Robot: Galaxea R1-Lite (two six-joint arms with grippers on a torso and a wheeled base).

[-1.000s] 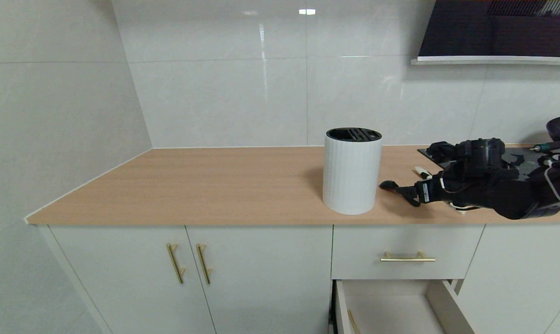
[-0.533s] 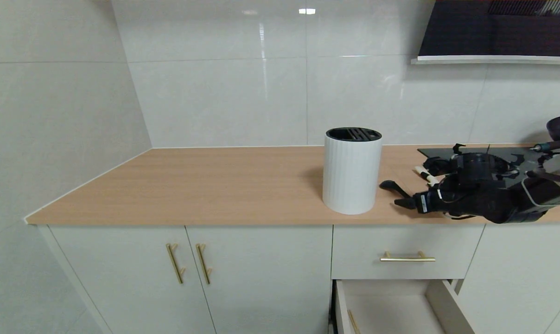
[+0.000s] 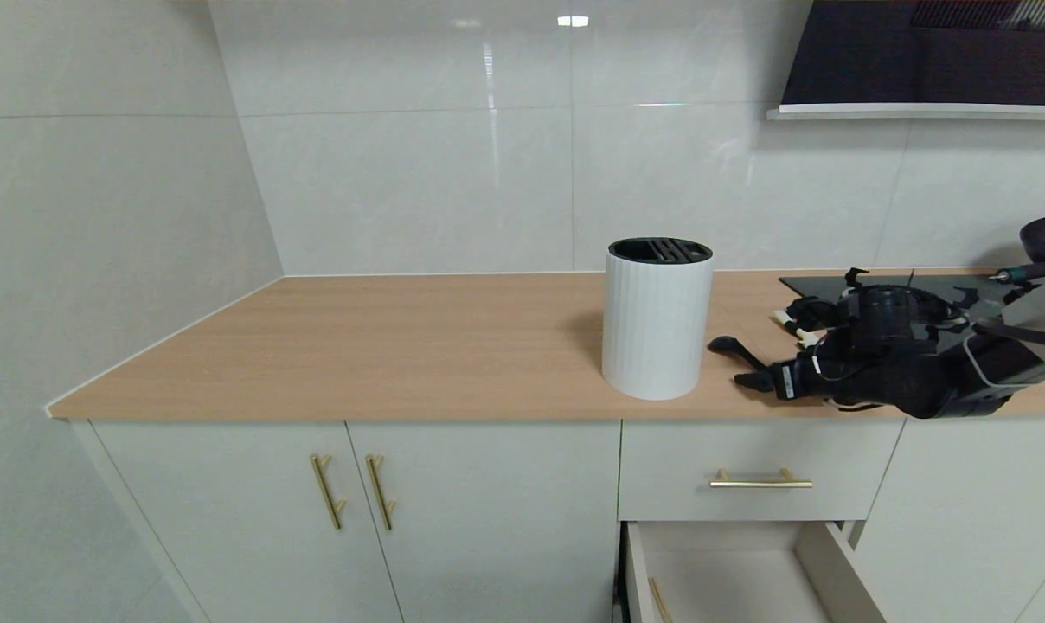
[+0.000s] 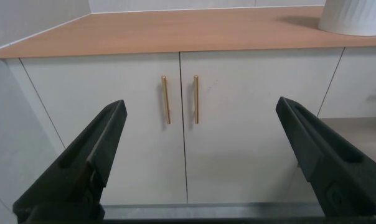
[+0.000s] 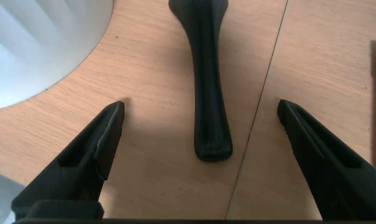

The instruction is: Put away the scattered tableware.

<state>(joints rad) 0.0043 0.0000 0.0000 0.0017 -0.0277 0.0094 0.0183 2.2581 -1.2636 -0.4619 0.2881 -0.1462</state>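
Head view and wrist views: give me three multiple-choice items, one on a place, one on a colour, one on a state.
1. The black utensil lies:
A. on the floor
B. on the counter beside the white holder
C. inside the holder

2. The cabinet door handles are:
A. gold
B. black
C. white

3. The right gripper is:
A. shut on the utensil
B. shut on the holder
C. open

Answers:
1. B, the utensil rests flat on the wood by the holder.
2. A, both bars gleam gold.
3. C, the jaws stand wide apart on either side of the utensil.
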